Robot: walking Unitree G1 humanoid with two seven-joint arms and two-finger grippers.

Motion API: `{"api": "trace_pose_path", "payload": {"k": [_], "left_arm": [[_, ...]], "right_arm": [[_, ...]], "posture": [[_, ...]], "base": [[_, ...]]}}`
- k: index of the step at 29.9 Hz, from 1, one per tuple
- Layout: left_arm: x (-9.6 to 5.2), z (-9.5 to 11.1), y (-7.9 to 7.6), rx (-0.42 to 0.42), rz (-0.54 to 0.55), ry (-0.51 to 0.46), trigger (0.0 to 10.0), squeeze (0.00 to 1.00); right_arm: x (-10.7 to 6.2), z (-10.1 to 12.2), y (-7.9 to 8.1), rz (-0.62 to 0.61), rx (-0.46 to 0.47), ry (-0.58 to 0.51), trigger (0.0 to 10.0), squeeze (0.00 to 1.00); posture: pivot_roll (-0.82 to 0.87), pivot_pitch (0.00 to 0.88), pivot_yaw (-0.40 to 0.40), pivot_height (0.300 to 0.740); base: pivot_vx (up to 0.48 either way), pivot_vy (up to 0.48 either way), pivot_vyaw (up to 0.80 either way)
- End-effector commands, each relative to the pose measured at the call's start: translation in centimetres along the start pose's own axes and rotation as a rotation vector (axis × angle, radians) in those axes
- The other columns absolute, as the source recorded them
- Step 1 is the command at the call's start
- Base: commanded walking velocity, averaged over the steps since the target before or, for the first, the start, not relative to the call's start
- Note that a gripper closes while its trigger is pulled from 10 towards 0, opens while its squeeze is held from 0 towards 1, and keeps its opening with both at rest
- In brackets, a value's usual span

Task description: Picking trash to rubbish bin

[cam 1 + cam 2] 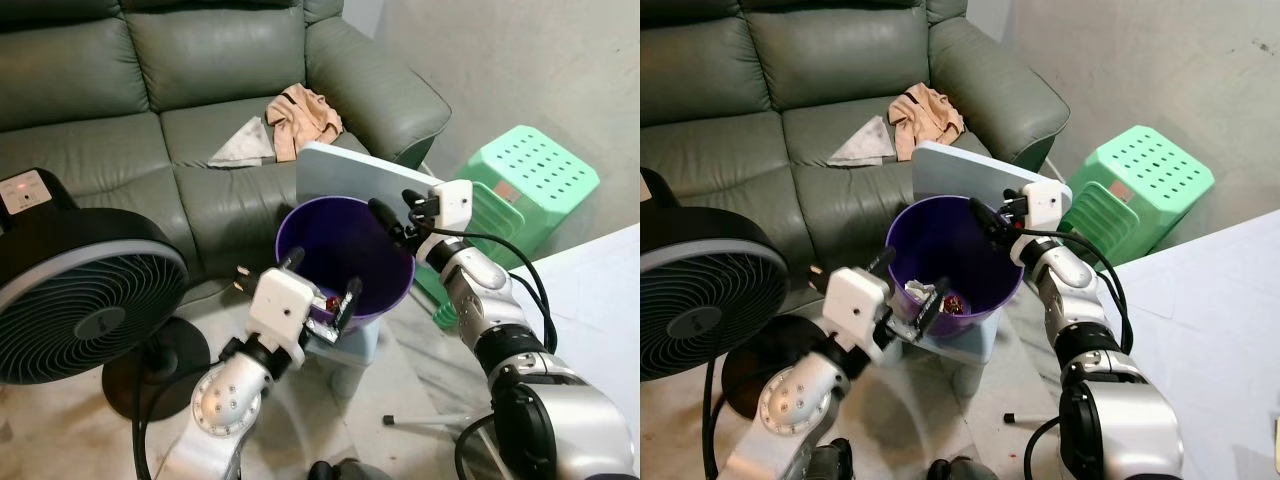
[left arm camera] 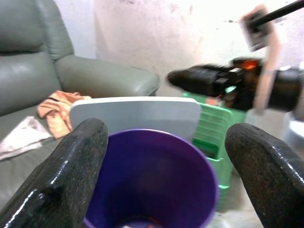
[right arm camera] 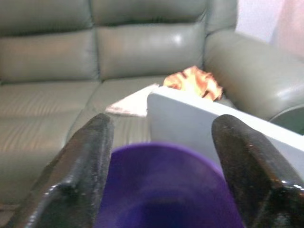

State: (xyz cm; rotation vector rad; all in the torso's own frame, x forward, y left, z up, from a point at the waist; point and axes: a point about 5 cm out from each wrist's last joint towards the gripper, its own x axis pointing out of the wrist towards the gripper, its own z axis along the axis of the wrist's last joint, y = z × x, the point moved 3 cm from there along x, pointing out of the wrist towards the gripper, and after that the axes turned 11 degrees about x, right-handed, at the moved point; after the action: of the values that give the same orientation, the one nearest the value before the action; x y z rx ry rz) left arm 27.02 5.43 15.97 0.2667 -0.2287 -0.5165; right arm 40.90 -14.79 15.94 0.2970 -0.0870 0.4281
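Two grippers, left (image 1: 322,283) and right (image 1: 392,222), fingers wide, flanking purple bin (image 1: 345,245); fan (image 1: 80,290), green stool (image 1: 530,175) beside

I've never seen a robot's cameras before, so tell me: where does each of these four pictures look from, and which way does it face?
Left eye: on the head, looking down at the purple bin; both silver arms show.
Right eye: beside it, same scene, with the sofa behind.
Left wrist: looks along the open left gripper into the bin.
Right wrist: looks along the open right gripper over the bin toward the sofa.
Shared: all see the bin and the grey panel behind it.
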Motion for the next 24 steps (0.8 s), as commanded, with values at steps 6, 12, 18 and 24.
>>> {"api": "trace_pose_path", "payload": {"k": [6,12,18,24], "left_arm": [[1.5,-0.2,3.8,-0.057,0.107,-0.021,10.0,0.00],[2.0,-1.0,6.9,-0.070,0.242,0.010,10.0,0.00],[2.5,-2.3,9.7,-0.050,0.347,0.067,10.0,0.00],[3.1,-2.9,11.0,-0.027,0.380,0.080,10.0,0.00]], "right_arm": [[-2.0,2.0,-1.5,-0.061,0.010,-0.153,10.0,1.00],[-3.7,2.2,-1.4,-0.087,-0.006,-0.198,10.0,1.00],[-5.7,1.7,-1.7,-0.184,-0.012,-0.215,10.0,1.00],[-6.7,2.0,-1.7,-0.236,-0.041,-0.246,10.0,0.67]], "posture": [[0.11,0.062,-0.100,0.740],[0.09,0.034,-0.081,0.740],[0.08,0.005,-0.076,0.740],[0.06,0.000,-0.080,0.740]], "base": [[0.000,0.000,0.00],[0.000,0.000,0.00],[0.000,0.000,0.00],[0.000,0.000,0.00]]}}
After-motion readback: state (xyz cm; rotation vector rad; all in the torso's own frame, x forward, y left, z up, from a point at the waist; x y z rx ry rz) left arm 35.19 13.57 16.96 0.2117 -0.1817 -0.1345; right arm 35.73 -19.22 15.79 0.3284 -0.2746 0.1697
